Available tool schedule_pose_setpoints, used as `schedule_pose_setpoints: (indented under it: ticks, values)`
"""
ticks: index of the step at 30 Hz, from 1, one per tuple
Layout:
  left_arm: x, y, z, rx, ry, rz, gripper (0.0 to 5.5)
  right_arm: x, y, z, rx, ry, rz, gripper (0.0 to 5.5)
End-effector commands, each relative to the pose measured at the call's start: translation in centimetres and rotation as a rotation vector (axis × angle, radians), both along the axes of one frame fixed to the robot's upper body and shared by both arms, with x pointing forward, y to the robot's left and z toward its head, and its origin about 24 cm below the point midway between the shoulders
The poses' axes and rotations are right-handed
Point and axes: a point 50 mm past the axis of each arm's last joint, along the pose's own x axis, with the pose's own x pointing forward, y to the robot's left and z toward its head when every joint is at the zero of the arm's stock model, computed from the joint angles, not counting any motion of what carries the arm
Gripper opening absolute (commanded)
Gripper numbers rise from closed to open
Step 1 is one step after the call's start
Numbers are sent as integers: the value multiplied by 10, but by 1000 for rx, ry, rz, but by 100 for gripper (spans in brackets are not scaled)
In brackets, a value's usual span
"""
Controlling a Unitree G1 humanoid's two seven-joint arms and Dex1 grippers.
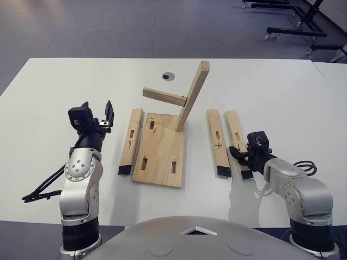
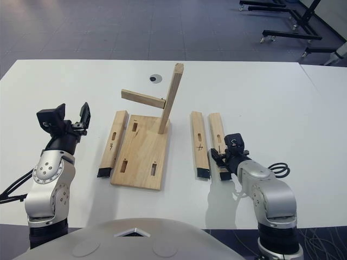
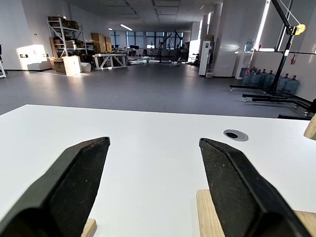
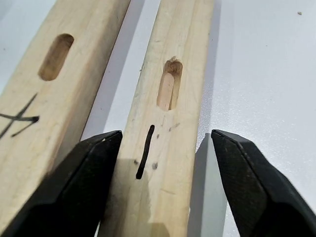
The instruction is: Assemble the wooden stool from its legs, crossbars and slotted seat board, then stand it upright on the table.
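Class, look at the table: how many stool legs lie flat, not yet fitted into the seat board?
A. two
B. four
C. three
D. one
C: the left leg lies flat beside the seat board, the middle leg and the right leg lie flat on its other side, and only the upright leg stands in a slot.

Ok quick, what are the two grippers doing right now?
Left gripper: open, holding nothing.
Right gripper: open around a wooden leg, not clamped on it.
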Motion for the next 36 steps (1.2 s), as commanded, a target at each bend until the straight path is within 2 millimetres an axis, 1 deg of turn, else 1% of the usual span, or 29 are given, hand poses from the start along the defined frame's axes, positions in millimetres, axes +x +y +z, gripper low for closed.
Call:
schedule_pose_setpoints:
  ticks: [1, 3, 5, 8, 10, 11, 12, 13, 15, 16, 18, 19, 21, 22, 24, 25, 26, 27, 28, 29, 31, 32, 33, 36]
  values:
    - [3, -8, 3, -12, -8, -53, 332, -10, -3, -23, 68, 128, -38, 266]
    - [5, -10, 2, -18, -7, -72, 332, -11, -3, -27, 74, 141, -33, 226]
    - [8, -12, 5, -32, -24, -95, 332, -9, -4, -27, 67, 140, -26, 205]
    - [11, -12, 6, -38, -33, -104, 332, -2, -5, -23, 42, 106, -5, 204]
    - [14, -11, 7, -39, -38, -109, 332, 8, -2, -16, -1, 38, 58, 204]
    - [16, -12, 8, -46, -48, -111, 332, 15, 1, -10, 12, -17, 83, 204]
    - [19, -12, 9, -134, -57, -105, 332, 25, 2, -2, -11, -80, 109, 204]
    - [22, -10, 13, -257, -76, -103, 332, 40, 2, 9, -29, -173, 124, 204]
    - [28, -12, 22, -387, -117, -152, 332, 69, 2, 37, -151, -386, 210, 204]
    - [30, -14, 29, -406, -138, -203, 332, 82, 7, 55, -143, -506, 273, 204]
    - [33, -19, 40, -422, -162, -292, 332, 100, 9, 84, -147, -691, 346, 204]
    - [35, -22, 48, -435, -190, -341, 332, 109, 6, 100, -150, -780, 342, 204]
    - [37, -25, 61, -461, -230, -452, 332, 120, 0, 129, -138, -938, 337, 204]
    - [37, -26, 67, -474, -242, -510, 332, 122, 2, 143, -104, -1010, 348, 204]
    - [36, -27, 77, -489, -263, -627, 332, 117, 15, 175, 66, -1151, 426, 204]
    - [34, -28, 82, -494, -269, -687, 332, 107, 27, 194, 194, -1229, 524, 203]
    - [32, -29, 87, -489, -274, -747, 332, 94, 41, 208, 300, -1266, 657, 203]
    - [30, -30, 91, -483, -275, -799, 332, 84, 52, 217, 361, -1273, 768, 203]
    - [27, -32, 96, -477, -283, -860, 352, 76, 61, 221, 395, -1258, 866, 203]
    - [23, -34, 100, -473, -289, -915, 357, 71, 67, 222, 418, -1230, 932, 203]
    - [13, -41, 111, -480, -318, -1060, 361, 63, 78, 223, 542, -1178, 1032, 203]
    - [9, -43, 116, -484, -332, -1121, 361, 65, 82, 220, 594, -1149, 1048, 203]
    - [8, -46, 119, -463, -324, -1166, 361, 70, 87, 212, 625, -1107, 1072, 203]
    - [9, -52, 128, -445, -317, -1270, 361, 78, 98, 198, 680, -1023, 1122, 203]
